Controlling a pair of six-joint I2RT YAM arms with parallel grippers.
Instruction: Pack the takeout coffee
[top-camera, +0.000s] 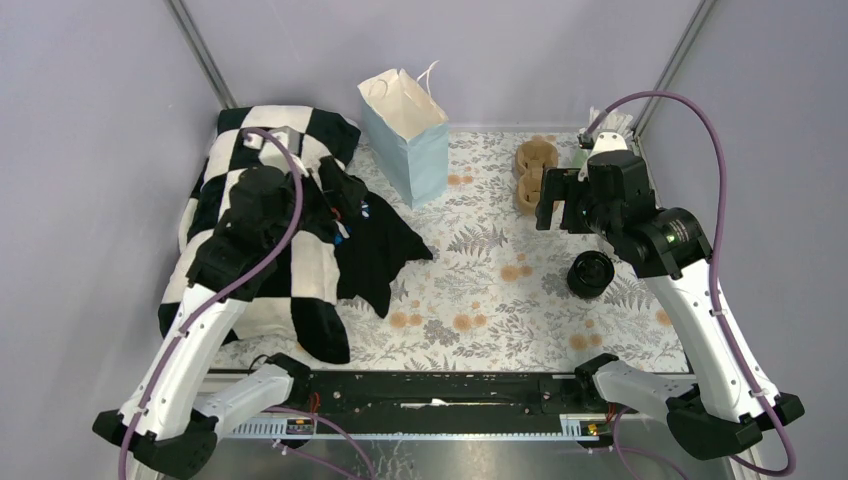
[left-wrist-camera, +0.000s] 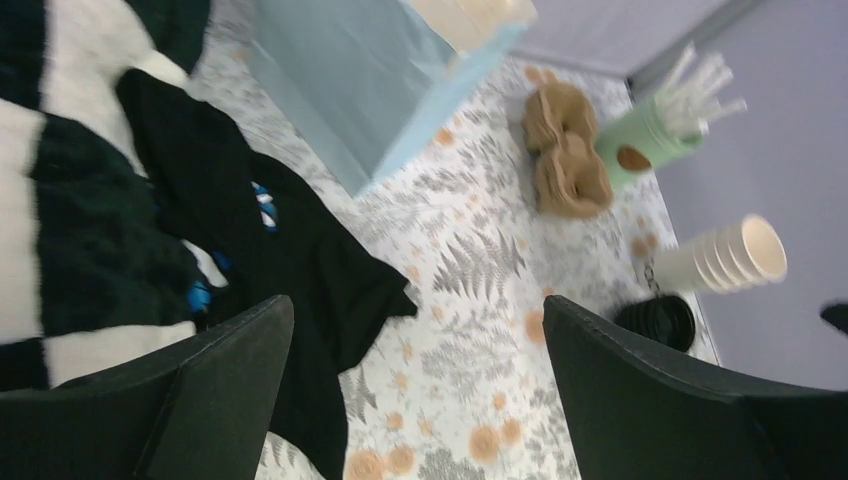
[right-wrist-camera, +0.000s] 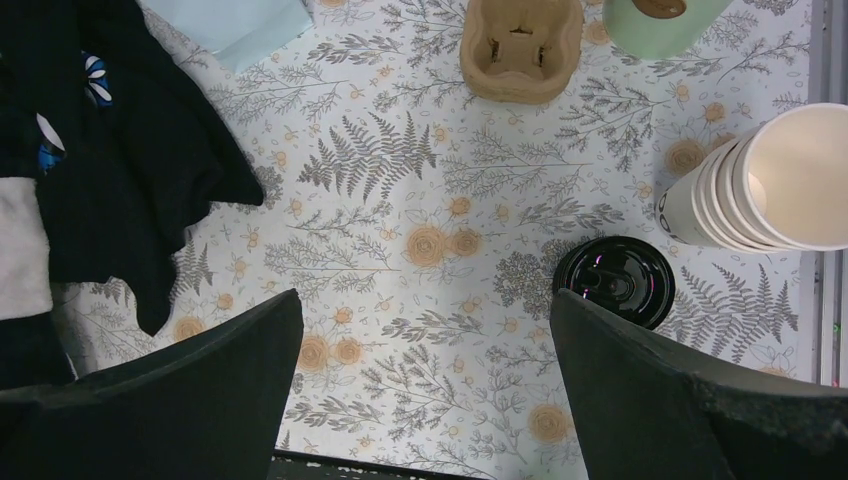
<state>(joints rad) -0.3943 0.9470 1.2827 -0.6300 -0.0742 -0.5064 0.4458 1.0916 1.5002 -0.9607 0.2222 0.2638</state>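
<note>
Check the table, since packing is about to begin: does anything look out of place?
A black garment and checkered blanket lie crumpled at the left, unrelated to packing coffee. The black lids are in a stack.

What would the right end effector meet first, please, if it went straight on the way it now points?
The right end effector would probably meet bare floral tablecloth, just beside the stack of black lids; depth unclear.

Overhead, two wrist views — shared table
</note>
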